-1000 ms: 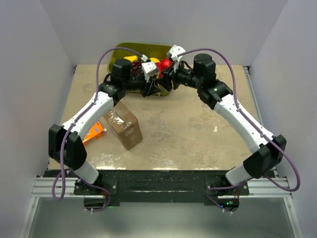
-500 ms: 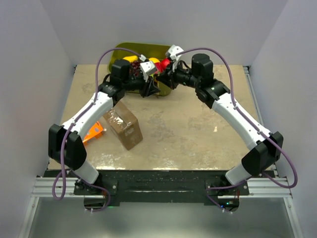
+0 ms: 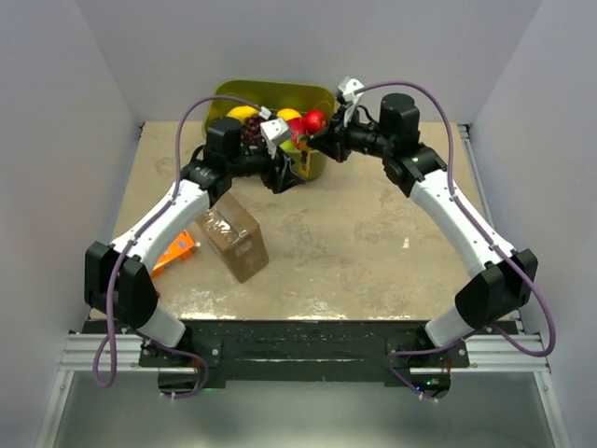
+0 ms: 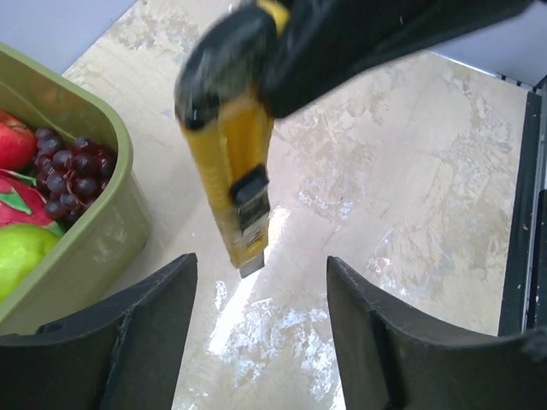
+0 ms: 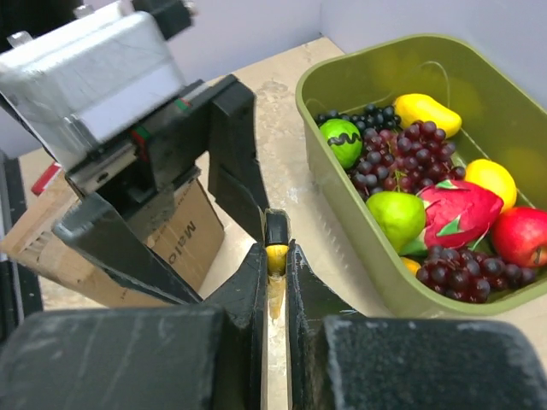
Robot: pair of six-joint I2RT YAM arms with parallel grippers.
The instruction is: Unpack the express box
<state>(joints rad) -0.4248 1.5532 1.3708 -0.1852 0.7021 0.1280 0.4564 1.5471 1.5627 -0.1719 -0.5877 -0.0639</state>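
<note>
box [image 3: 233,243], brown cardboard with clear tape, side print cut off and only partly readable, lies apart, base-side of left gripper [image 4: 261,282], jaws spread; right gripper [image 5: 275,249] pinches yellow knife [image 4: 238,162].

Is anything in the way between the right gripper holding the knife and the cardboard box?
Yes. The open left gripper sits directly between the right gripper, shut on the yellow knife, and the cardboard box. In the right wrist view the box shows just behind the left gripper. Nothing else visible blocks the path.
</note>
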